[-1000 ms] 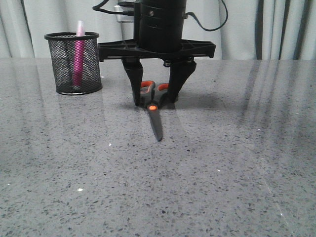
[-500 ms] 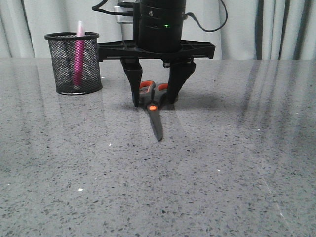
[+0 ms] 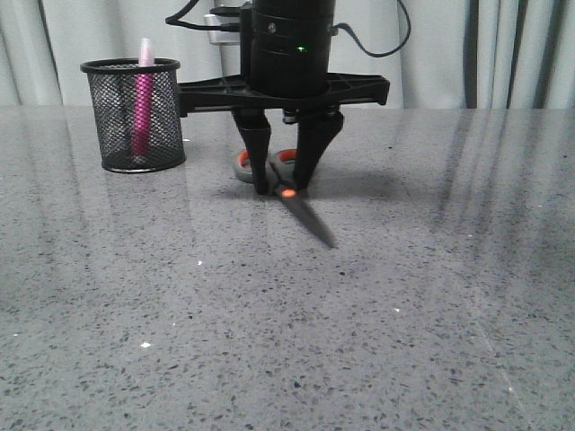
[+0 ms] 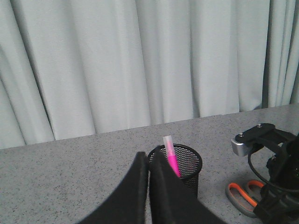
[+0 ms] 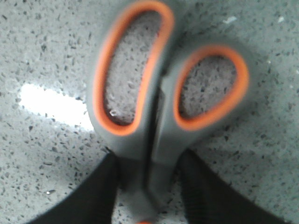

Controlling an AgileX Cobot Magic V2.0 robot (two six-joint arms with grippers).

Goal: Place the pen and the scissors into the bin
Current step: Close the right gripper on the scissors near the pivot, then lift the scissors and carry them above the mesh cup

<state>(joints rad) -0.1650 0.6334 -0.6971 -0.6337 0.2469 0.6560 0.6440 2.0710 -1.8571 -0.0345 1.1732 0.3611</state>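
Observation:
The grey scissors [image 3: 313, 218] with orange-lined loops lie on the table, blades pointing to the front right. My right gripper [image 3: 281, 187] stands over them, its fingers closing on the neck just behind the orange pivot. In the right wrist view the scissors [image 5: 135, 140] fill the frame, with my right gripper [image 5: 148, 172] on both sides of the neck. The pink pen [image 3: 143, 99] stands in the black mesh bin [image 3: 112, 117] at the back left. My left gripper [image 4: 148, 161] is shut and empty, raised beside the bin [image 4: 189, 165], with the pen [image 4: 171, 156] and scissors [image 4: 240, 198] in its view.
The grey speckled table [image 3: 404, 314] stretches wide to the front and right. Pale curtains [image 3: 503, 54] hang behind the table's far edge. The right arm's black body [image 4: 280, 186] stands next to the bin.
My right gripper's fingers have closed in from either side of the scissors toward the neck. The scissors have turned, the blades swinging from straight forward toward the front right.

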